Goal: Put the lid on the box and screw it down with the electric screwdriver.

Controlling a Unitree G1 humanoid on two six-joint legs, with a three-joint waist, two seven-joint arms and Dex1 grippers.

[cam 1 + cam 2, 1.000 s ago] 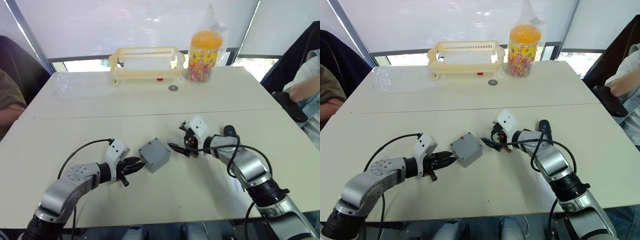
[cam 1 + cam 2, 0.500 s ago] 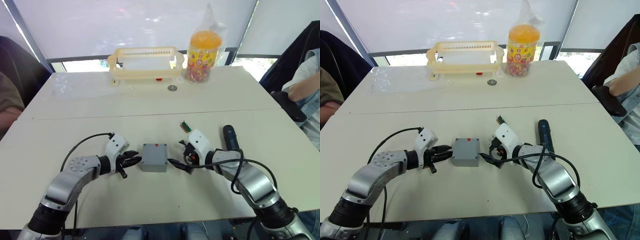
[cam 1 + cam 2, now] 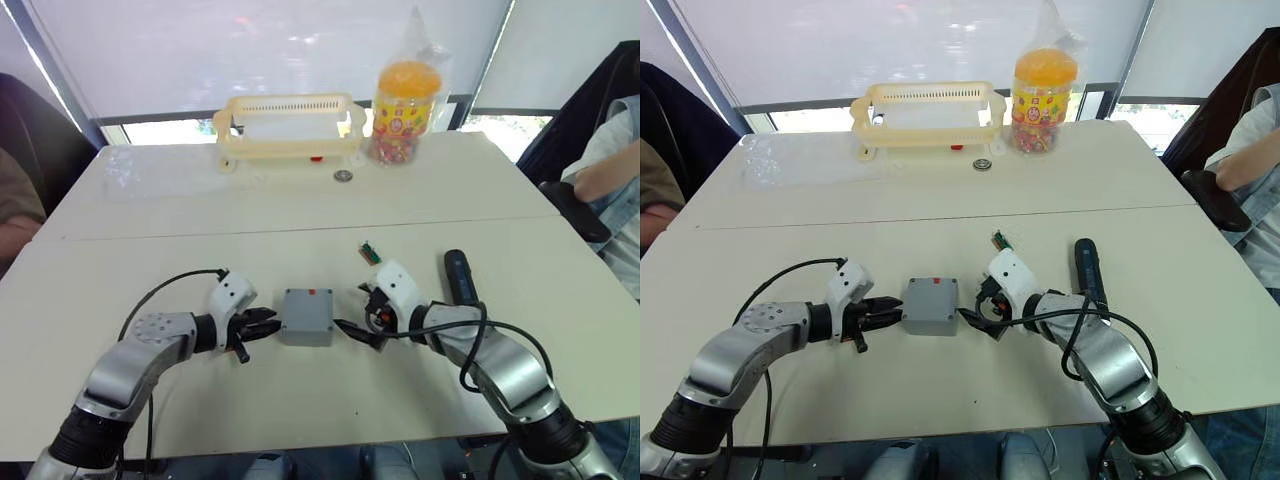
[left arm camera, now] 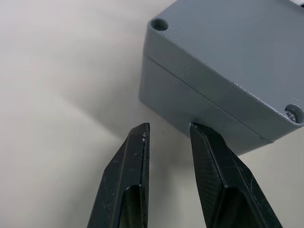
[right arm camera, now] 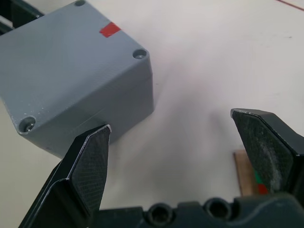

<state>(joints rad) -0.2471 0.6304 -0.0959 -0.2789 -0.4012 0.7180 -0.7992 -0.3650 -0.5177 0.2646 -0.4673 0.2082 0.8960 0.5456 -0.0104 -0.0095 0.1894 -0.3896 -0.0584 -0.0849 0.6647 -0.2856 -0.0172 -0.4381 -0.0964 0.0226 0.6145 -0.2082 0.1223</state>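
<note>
The grey box (image 3: 304, 335) stands on the table between my two grippers. The lid (image 3: 308, 308), with a red mark on top, lies on it; the seam shows on the box wall (image 4: 190, 99). A screw (image 4: 294, 114) sits in one corner hole. My left gripper (image 3: 272, 320) is at the box's left side, narrowly open, one fingertip (image 4: 202, 130) touching the wall. At the box's right side my right gripper (image 3: 345, 328) is wide open, one fingertip (image 5: 97, 137) against it. The electric screwdriver (image 3: 459, 277) lies on the table beyond my right arm.
A small green-brown piece (image 3: 370, 251) lies just behind my right gripper. At the far edge stand a yellow basket (image 3: 288, 125), a bagged jar with an orange lid (image 3: 405, 100) and a small ring (image 3: 344, 176). A person's arm (image 3: 610, 170) is at the right.
The box has turned from skewed to square with the table edge. My right gripper came nearer and lower to its right side; the left one stayed at its left side.
</note>
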